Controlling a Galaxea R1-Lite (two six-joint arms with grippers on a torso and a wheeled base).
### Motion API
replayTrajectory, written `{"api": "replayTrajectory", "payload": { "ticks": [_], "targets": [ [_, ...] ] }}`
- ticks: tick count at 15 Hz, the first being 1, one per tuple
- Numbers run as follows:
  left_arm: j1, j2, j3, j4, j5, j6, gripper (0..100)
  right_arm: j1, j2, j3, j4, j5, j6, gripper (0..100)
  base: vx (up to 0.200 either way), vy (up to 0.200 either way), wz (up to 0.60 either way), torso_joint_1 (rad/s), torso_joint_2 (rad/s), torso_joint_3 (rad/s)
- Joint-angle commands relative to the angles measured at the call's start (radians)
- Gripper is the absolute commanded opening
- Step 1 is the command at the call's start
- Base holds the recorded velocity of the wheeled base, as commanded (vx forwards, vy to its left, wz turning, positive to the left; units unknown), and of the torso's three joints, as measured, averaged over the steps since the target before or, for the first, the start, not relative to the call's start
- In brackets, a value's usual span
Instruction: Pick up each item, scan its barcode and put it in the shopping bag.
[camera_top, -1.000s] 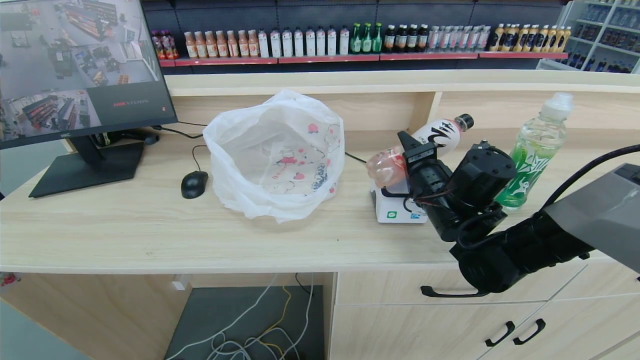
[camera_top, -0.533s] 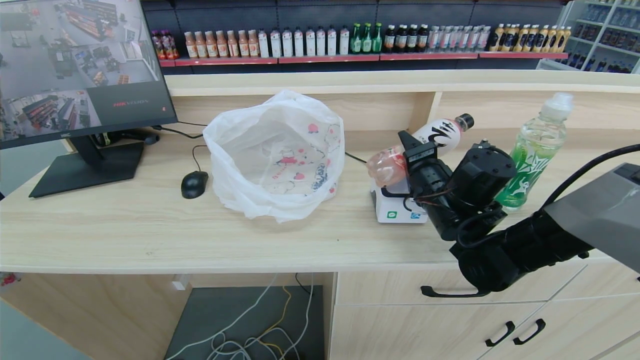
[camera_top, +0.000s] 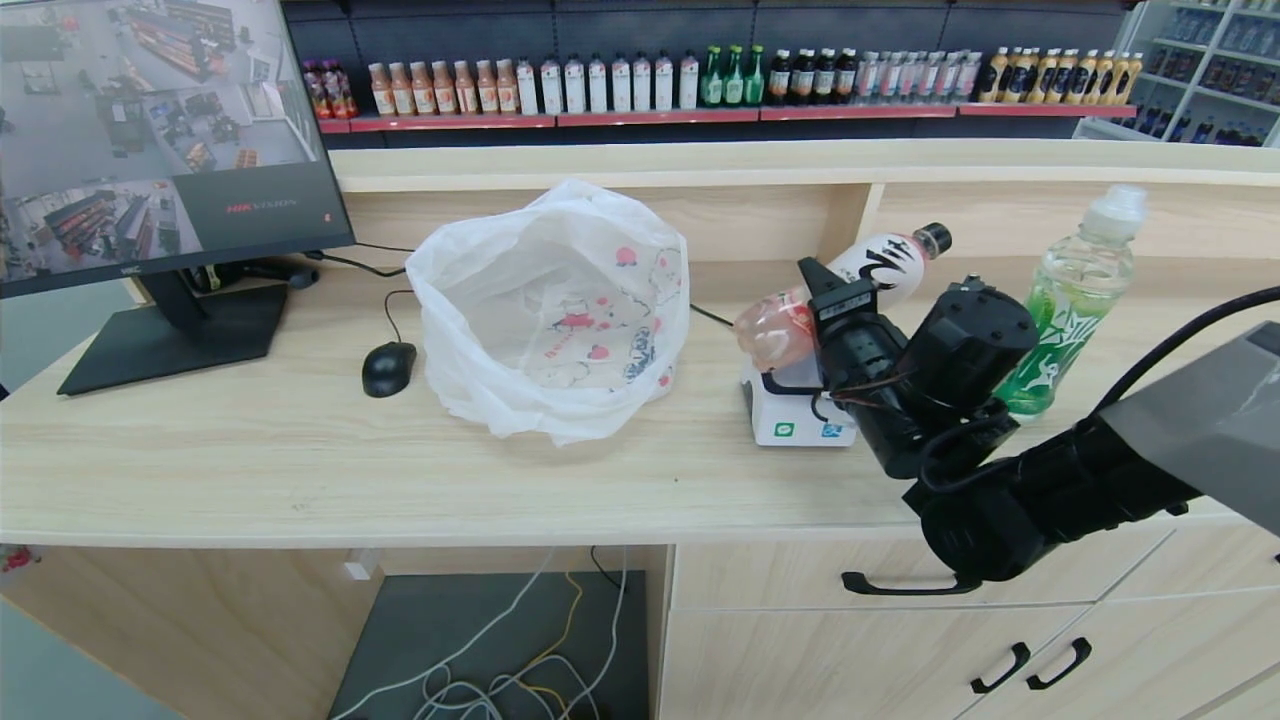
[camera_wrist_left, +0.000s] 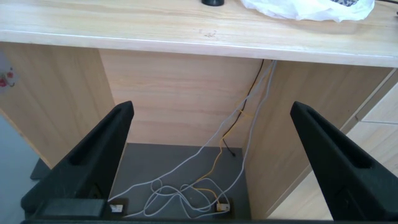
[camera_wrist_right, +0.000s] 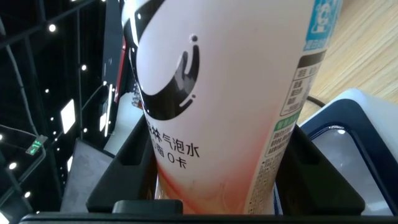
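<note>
There, before bottle-lined shelves (camera_top: 700, 115), a pale wooden counter (camera_top: 250, 450) held a white plastic shopping bag (camera_top: 555, 310); right gripper (camera_top: 815, 300) clenched a pink-white bottle (camera_top: 890, 262), seemingly plastic; left gripper (camera_wrist_left: 211, 109) gaped.

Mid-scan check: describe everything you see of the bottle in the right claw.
The clear plastic bottle with pink drink, white-and-black label and black cap is clamped mid-body in the right claw. It is tilted, cap up and away from the robot, pink base low over the white scanner on the light wooden counter. The right wrist view shows small print down the label's edge. Whether it touches the scanner is unclear.
</note>
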Motion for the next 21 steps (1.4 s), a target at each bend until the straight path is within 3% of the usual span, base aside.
{"api": "replayTrajectory", "payload": {
  "ticks": [1,13,21],
  "targets": [
    [0.0,0.0,0.0,0.0,0.0,0.0,100,0.002,-0.044,-0.001,0.015,0.0,0.0,0,0.0,0.0,0.0,0.0,0.0,0.0],
    [0.001,0.0,0.0,0.0,0.0,0.0,100,0.013,-0.291,0.068,0.035,0.004,-0.232,0,0.0,0.0,0.0,0.0,0.0,0.0],
    [0.0,0.0,0.0,0.0,0.0,0.0,100,0.157,-0.417,0.23,-0.019,0.007,-0.615,0,0.0,0.0,0.0,0.0,0.0,0.0]
  ]
}}
